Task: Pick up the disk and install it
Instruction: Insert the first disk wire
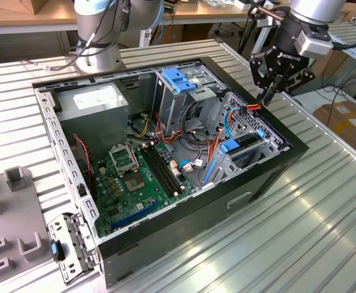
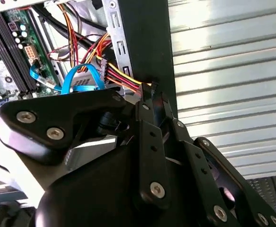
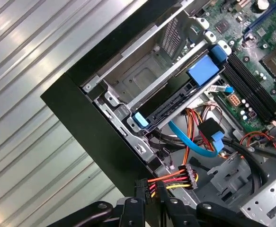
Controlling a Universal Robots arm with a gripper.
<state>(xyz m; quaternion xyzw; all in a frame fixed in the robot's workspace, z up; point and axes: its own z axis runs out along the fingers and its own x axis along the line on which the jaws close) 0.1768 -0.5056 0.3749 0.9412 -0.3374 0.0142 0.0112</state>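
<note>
Over the far edge of the open case (image 1: 165,226), toward the exterior view's right, the gripper (image 1: 268,96) hangs with its black fingers drawn together to a narrow tip, nothing between them. In both wrist views the fingertips (image 3: 149,187) sit just above the case's black rim, close to a bundle of red, yellow and orange wires (image 3: 173,178).

The disk (image 1: 246,145) lies inside the case, seated in the drive bay (image 3: 142,82) at the corner nearest the gripper, below it and a little toward the exterior view's left. In the first wrist view its dark edge runs along the bay's rail, with a blue carrier tab (image 3: 203,71) at one end and a light-blue clip at the other. A blue cable (image 3: 194,146) loops between the disk and the wires. The gripper and the disk are apart.

The green board (image 1: 135,177) covers part of the case floor, with a grey supply box (image 1: 95,104) and a cage topped by a blue latch (image 1: 178,79) behind it.

The case rests on a ribbed metal table (image 1: 300,226). A grey fixture (image 1: 13,207) stands at the exterior view's left. Wooden benches and a cardboard box (image 1: 348,122) lie beyond.
</note>
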